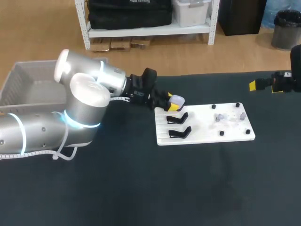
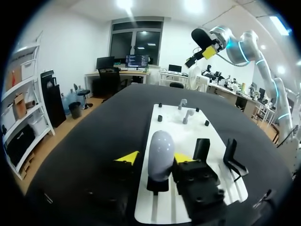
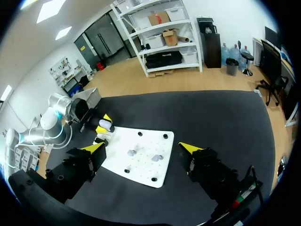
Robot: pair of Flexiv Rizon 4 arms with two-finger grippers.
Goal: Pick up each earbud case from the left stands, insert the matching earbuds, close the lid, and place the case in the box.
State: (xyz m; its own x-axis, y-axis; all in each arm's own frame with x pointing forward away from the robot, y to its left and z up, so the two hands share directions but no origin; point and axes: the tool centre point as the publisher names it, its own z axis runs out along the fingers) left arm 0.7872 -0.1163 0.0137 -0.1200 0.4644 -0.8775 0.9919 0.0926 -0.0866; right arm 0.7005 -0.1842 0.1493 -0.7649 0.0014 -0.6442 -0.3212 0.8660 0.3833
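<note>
Closure is being prepared at the left gripper (image 2: 155, 157). Its yellow-tipped fingers are being held apart on either side of the earbud case (image 2: 161, 147), and a sliver of gap is being left on one side, so nothing is being clamped yet. The case, a pale rounded shell with its lid down, is being carried upright on a black stand (image 2: 157, 184) at the end of the white board (image 1: 207, 134) nearest that gripper. For a clean pick, the fingers are best centred so that both pads meet the broad middle of the shell together. The squeeze is best kept gentle, since the smooth curve is judged likely to slip, and the lift kept straight up so that stand and board are not being dragged. Just beside it, two empty stands (image 2: 202, 148) are being left untouched. Farther along the board, the earbuds (image 2: 183, 102) are being kept among small black pegs. Farthest off, the right gripper (image 3: 145, 147) is being held wide apart and empty, well clear of the board. No writing is being shown legibly on case, stands or board.
</note>
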